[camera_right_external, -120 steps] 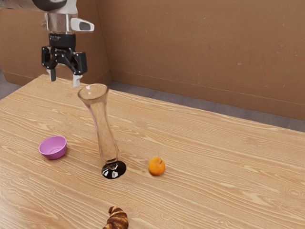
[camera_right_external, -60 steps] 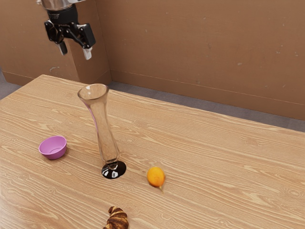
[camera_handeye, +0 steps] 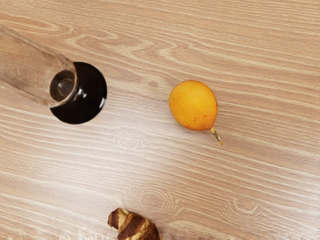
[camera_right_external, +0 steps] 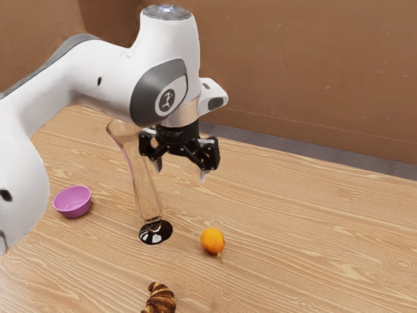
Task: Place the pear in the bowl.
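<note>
1 tall, clear glass vase (camera_right_external: 142,186), flared at the rim and narrow near its round, glossy black base (camera_right_external: 155,233), stands on a pale wood-grain tabletop (camera_right_external: 313,228). 1 brown, striped croissant (camera_right_external: 160,300) lies well apart from it, partly cut off by the exterior view's lower edge. Behind are a plain brown wall (camera_right_external: 306,72) and a strip of grey floor (camera_right_external: 287,153).

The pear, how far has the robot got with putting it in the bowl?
Nothing looks finished: the pear lies on the table, well apart from the pink bowl. Nothing is in hand: the gripper hangs open above the table. Left to do: grasp and lift the pear, carry it, probably around the glass vase, and release it in the bowl.
</note>
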You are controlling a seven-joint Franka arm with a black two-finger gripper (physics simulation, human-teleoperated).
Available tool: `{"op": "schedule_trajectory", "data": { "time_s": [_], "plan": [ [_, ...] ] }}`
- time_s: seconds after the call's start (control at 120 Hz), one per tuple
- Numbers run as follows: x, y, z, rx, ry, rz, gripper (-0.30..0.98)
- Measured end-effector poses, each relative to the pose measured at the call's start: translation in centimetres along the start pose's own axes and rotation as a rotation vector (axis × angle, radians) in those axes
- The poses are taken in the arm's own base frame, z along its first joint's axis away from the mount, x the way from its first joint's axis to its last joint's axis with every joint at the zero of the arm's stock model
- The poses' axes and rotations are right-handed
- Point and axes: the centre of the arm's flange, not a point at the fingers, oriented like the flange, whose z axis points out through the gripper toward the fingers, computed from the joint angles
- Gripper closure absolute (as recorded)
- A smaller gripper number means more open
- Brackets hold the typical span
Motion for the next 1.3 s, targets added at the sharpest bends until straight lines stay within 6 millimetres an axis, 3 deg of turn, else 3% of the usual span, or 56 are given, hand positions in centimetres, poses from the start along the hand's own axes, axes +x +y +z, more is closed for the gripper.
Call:
{"op": "schedule_trajectory", "data": {
  "time_s": [0.217, 0.358, 0.533, 0.667, 0.8, 1.008, 1.133, 1.3],
  "plan": [
    [-1.1, 4.3, 8.8, 0.033, -0.101, -0.151, 0.0],
    [-0.5, 4.6, 15.7, 0.067, -0.091, -0.277, 0.0],
    [2.5, 4.0, 20.9, 0.004, -0.065, -0.456, 0.0],
    [3.4, 4.1, 24.5, -0.006, -0.067, -0.533, 0.0],
    [3.7, 4.2, 26.0, -0.005, -0.061, -0.561, 0.0],
    [6.3, 1.5, 27.4, -0.001, -0.054, -0.558, 0.0],
    [6.9, 2.5, 27.7, -0.017, -0.035, -0.486, 0.0],
    [7.0, 3.7, 30.0, -0.049, -0.045, -0.418, 0.0]
  ]
}}
